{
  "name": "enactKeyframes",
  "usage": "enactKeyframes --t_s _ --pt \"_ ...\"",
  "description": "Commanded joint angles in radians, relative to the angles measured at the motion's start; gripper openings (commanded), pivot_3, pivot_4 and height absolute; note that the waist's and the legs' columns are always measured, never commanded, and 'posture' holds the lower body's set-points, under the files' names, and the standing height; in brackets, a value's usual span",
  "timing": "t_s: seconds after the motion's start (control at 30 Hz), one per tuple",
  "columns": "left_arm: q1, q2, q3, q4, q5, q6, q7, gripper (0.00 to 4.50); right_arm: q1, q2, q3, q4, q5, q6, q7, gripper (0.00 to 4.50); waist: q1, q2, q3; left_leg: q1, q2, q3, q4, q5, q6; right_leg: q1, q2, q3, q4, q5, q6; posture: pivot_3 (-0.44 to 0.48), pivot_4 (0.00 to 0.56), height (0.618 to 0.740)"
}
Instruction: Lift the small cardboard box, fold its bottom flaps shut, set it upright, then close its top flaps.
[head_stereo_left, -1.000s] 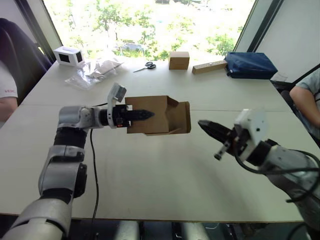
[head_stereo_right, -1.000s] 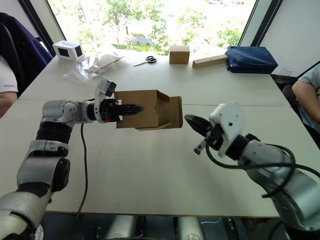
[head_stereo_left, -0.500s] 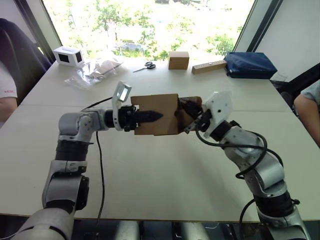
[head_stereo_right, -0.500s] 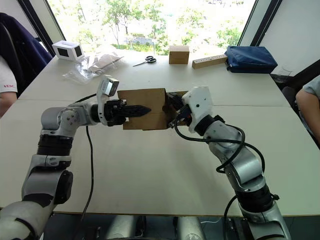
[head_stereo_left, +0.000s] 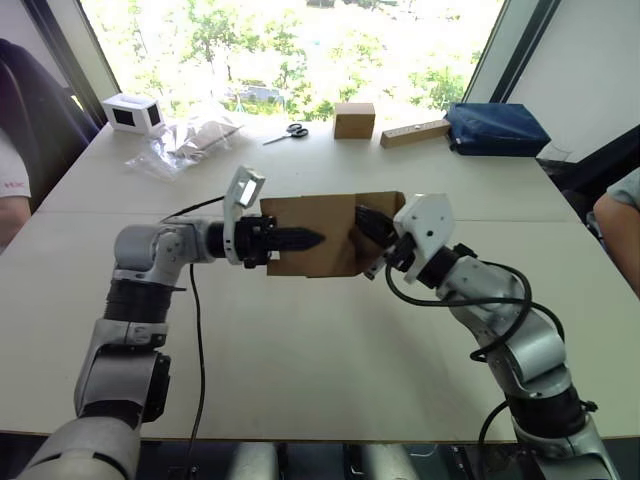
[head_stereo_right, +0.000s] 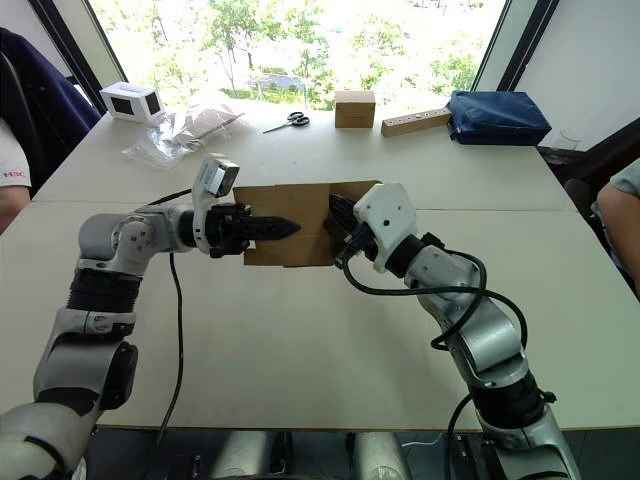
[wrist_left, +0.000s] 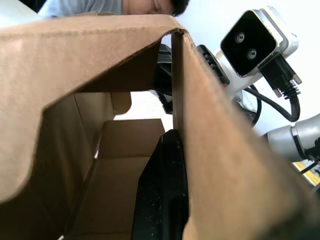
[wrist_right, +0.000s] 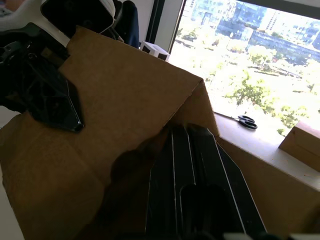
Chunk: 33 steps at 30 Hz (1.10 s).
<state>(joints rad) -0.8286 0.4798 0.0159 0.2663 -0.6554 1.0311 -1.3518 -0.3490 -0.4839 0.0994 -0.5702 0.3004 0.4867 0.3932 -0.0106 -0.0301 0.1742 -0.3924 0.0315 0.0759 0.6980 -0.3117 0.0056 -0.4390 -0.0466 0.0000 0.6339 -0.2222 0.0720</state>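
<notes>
1. While the small cardboard box (head_stereo_left: 310, 235) is held lifted above the white table (head_stereo_left: 330, 350), one of its walls is pinched by the left gripper (head_stereo_left: 300, 239), with one finger seen inside the box in the left wrist view and the other on the outside.
2. At the far end of the box from that gripper, the right gripper (head_stereo_right: 340, 215) is pressed against the flaps with its fingers drawn together; nothing is seen to be held between them.
3. Lifting is judged done, and folding of the bottom flaps is judged to be under way, since that end looks nearly flat yet is not seen to be fully shut.
4. Setting the box upright and closing its top flaps are judged to be left.
5. Beyond both grippers, toward the bright window, a small white device (head_stereo_left: 125, 112), crumpled clear plastic (head_stereo_left: 190, 140), scissors (head_stereo_left: 287, 131), a smaller brown cube (head_stereo_left: 354, 120), a flat cardboard strip (head_stereo_left: 415, 132) and a blue bag (head_stereo_left: 497, 128) are laid on the table.
6. A seated person's arm (head_stereo_left: 618, 220) is seen past the right gripper.
</notes>
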Motion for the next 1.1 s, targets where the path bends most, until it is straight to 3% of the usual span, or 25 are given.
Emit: enactKeyframes --t_s 0.03,0.1,0.27,0.47,0.73,1.1 --pt "-0.037 0.018 0.031 0.008 -0.026 -0.024 -0.002 0.04 0.037 -0.009 -0.107 -0.110 0.033 0.023 -0.019 0.00 -0.001 0.000 0.000 0.000 0.000 0.000 0.000 0.000 0.000 0.000 0.000 0.000 0.000 0.000 0.000 0.000 0.150 0.740" --pt "-0.043 0.021 0.036 0.017 -0.029 -0.026 0.000 0.04 0.077 -0.009 -0.141 -0.150 0.045 0.044 -0.027 0.00 -0.001 0.000 0.000 0.000 0.000 0.000 0.000 0.000 0.000 0.000 0.000 0.000 0.000 0.000 0.000 0.000 0.150 0.740" --pt "-0.053 0.020 0.051 0.024 -0.050 -0.020 0.013 0.04 0.336 0.005 -0.180 -0.287 0.062 0.077 -0.049 0.00 0.002 0.000 0.000 0.000 0.000 -0.001 -0.001 0.000 0.000 0.000 0.000 -0.001 0.000 0.000 0.000 0.000 0.150 0.740" --pt "-0.064 0.010 0.060 0.016 -0.077 0.002 0.027 0.04 0.395 0.009 -0.117 -0.260 0.002 0.034 -0.053 0.00 -0.006 0.000 0.000 0.002 0.000 0.001 0.000 0.000 0.000 0.001 0.000 0.001 -0.001 0.000 -0.002 0.000 0.150 0.740" --pt "-0.053 -0.004 0.054 -0.034 -0.120 0.036 0.056 0.04 0.307 0.036 -0.038 -0.182 -0.056 -0.029 -0.041 0.00 -0.003 0.000 0.000 0.001 0.000 0.001 0.000 0.000 0.000 0.000 0.001 0.001 -0.001 0.000 -0.003 0.000 0.150 0.740" --pt "-0.058 -0.029 0.041 -0.029 -0.132 0.030 0.078 0.04 0.172 0.001 0.074 -0.073 -0.108 -0.103 0.100 0.00 -0.002 0.000 0.000 0.001 -0.001 0.000 0.000 0.000 0.000 0.001 0.001 0.001 -0.001 0.000 -0.002 0.000 0.150 0.740"
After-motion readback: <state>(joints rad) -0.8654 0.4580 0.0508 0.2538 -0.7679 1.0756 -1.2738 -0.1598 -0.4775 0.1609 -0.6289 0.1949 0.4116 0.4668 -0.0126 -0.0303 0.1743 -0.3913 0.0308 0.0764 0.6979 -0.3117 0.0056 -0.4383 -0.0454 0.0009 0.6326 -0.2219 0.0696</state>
